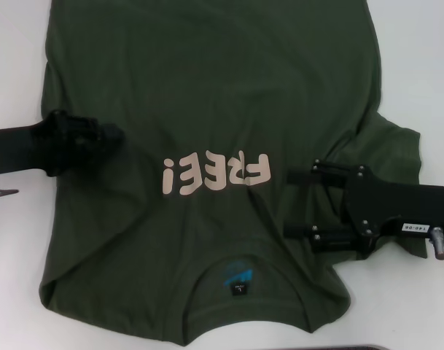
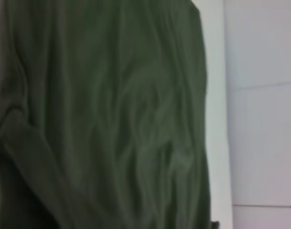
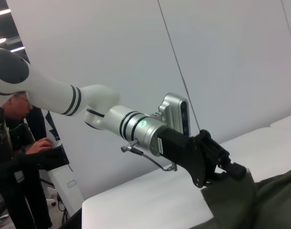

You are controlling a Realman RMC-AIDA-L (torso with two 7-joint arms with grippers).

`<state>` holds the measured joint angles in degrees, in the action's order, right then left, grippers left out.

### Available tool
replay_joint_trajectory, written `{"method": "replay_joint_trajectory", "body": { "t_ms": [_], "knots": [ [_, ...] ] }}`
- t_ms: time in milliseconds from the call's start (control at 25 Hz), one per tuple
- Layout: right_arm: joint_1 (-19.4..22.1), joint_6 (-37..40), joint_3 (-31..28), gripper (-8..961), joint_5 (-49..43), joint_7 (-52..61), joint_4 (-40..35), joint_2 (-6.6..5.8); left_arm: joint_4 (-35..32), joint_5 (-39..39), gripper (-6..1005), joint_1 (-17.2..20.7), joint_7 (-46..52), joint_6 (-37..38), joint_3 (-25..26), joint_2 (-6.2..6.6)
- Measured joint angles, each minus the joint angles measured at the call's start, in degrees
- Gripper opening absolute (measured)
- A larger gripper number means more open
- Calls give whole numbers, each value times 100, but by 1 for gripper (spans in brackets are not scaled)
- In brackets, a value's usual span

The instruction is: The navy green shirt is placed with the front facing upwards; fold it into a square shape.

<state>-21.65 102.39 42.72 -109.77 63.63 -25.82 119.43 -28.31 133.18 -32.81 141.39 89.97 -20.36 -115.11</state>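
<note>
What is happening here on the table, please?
A two-armed robot is folding the navy green shirt, which lies front up on the white table. The left hand is at the shirt's left edge, on the cloth. The right hand, its fingers open, hovers over the right side near the sleeve. No square fold is made yet.

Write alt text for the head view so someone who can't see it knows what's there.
A dark green shirt lies face up on a white table, its pink lettering upside down and its collar toward the camera. The left end effector sits at the shirt's left edge. The right end effector, open, reaches in over the shirt's right side beside the lettering.
</note>
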Motion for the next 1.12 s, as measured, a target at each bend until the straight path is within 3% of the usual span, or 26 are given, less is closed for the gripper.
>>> {"method": "replay_joint_trajectory", "body": {
  "t_ms": [200, 480, 680, 760, 1120],
  "knots": [
    [-11, 33, -109, 915, 0, 0, -17, -3, 6, -49, 262, 50, 28, 79, 31, 156],
    [-50, 155, -245, 915, 8, 174, -60, -12, -339, -76, 425, 35, 12, 812, 19, 353],
    [-75, 203, -273, 915, 14, 382, -63, -44, -483, -10, 598, 319, 113, 543, -5, 498],
    [-102, 183, -273, 915, 15, 489, -66, -56, -482, 27, 682, 445, 197, 283, -35, 518],
    [-206, 77, -273, 915, 6, 554, -73, -62, -345, 52, 674, 526, 260, -156, -457, 427]
  ]
}}
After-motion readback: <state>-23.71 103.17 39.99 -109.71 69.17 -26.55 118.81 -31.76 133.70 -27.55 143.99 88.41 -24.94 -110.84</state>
